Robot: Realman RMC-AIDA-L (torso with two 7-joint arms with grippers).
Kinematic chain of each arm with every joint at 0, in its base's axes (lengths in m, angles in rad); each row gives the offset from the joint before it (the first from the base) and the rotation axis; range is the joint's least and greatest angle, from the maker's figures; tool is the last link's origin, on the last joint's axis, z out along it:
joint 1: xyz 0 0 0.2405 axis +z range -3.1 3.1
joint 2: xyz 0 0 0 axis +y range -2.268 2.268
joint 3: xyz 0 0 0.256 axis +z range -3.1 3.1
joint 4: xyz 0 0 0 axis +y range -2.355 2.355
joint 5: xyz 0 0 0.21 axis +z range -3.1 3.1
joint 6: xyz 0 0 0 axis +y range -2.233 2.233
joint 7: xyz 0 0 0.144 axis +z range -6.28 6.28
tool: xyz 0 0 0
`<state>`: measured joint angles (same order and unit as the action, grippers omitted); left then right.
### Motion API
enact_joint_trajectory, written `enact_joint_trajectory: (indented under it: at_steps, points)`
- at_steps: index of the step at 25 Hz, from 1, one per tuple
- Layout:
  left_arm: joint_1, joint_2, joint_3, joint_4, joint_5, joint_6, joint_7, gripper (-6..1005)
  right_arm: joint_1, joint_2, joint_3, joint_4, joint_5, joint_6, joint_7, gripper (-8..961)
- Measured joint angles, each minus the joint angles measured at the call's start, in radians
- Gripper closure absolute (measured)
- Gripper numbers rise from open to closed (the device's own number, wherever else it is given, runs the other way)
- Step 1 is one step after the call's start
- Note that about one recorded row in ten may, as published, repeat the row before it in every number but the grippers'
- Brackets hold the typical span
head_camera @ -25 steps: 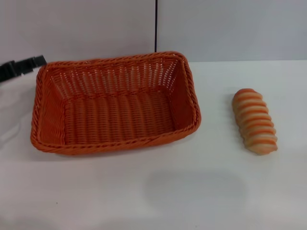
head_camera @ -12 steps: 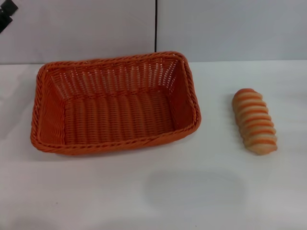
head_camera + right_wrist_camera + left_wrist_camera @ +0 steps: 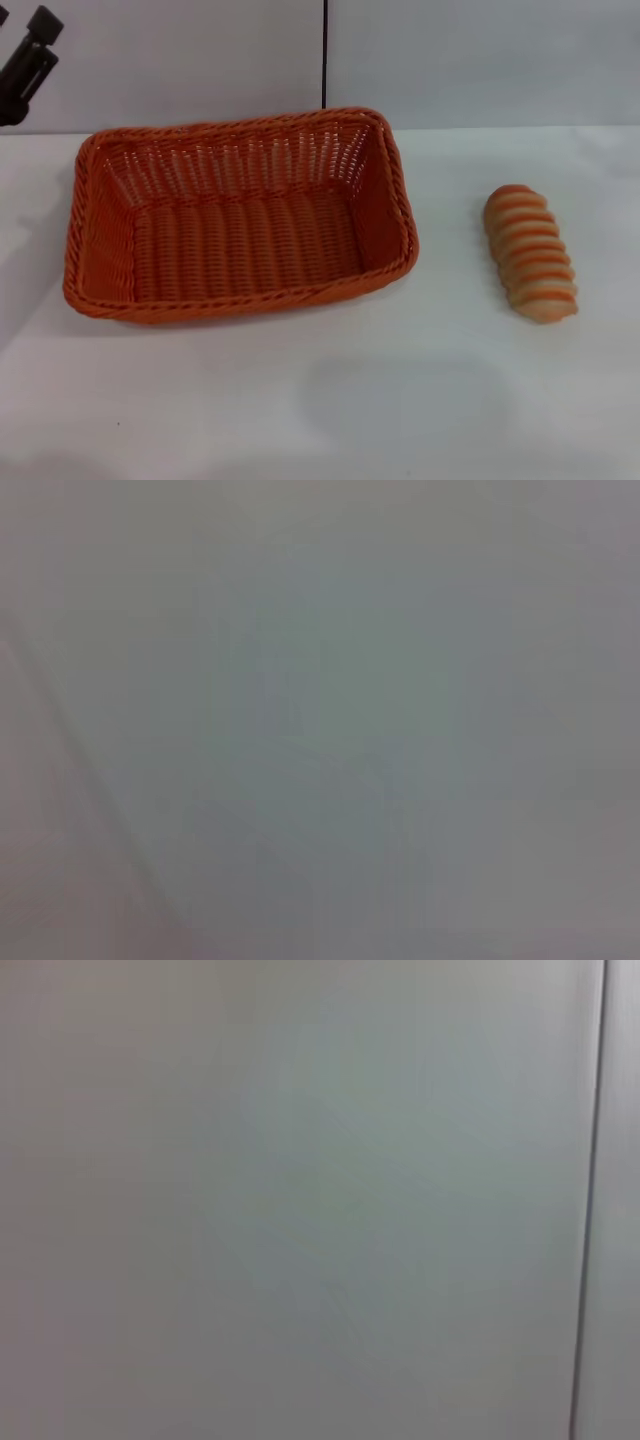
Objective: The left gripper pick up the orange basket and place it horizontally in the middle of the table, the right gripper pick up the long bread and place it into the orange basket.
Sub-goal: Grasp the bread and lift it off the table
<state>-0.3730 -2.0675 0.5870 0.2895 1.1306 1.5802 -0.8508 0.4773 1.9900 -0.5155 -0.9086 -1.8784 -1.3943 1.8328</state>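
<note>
Basket (image 3: pixel 240 215): orange throughout, woven in fine ribs that run crosswise on the floor and upright on the sloping walls, with a braided rim of the same orange. Bread (image 3: pixel 531 252): alternating orange-brown and cream crosswise stripes, paler at the near end. Table (image 3: pixel 320 400): plain white, unpatterned. Wall (image 3: pixel 480 60): pale grey, crossed by one thin dark vertical line. Left gripper (image 3: pixel 25 62): black.

The orange basket (image 3: pixel 240 215) sits left on the table (image 3: pixel 400 400); the long bread (image 3: pixel 531 253) lies apart, right.
</note>
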Motion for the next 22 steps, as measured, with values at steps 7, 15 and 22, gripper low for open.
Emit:
enact_joint_trajectory:
  at_steps: [7, 15, 22]
  points:
    - [-0.009, 0.000, 0.015, -0.014, 0.006, 0.001, 0.009, 236, 0.220, -0.063, -0.058, 0.021, -0.377, -0.135, 0.249, 187]
    - [-0.010, 0.002, 0.016, -0.030, 0.006, 0.001, 0.010, 235, 0.326, -0.055, -0.273, 0.087, -0.547, -0.113, 0.326, 190]
    - [-0.013, 0.001, 0.025, -0.032, 0.006, -0.005, 0.011, 236, 0.361, -0.022, -0.330, 0.149, -0.649, -0.068, 0.341, 192]
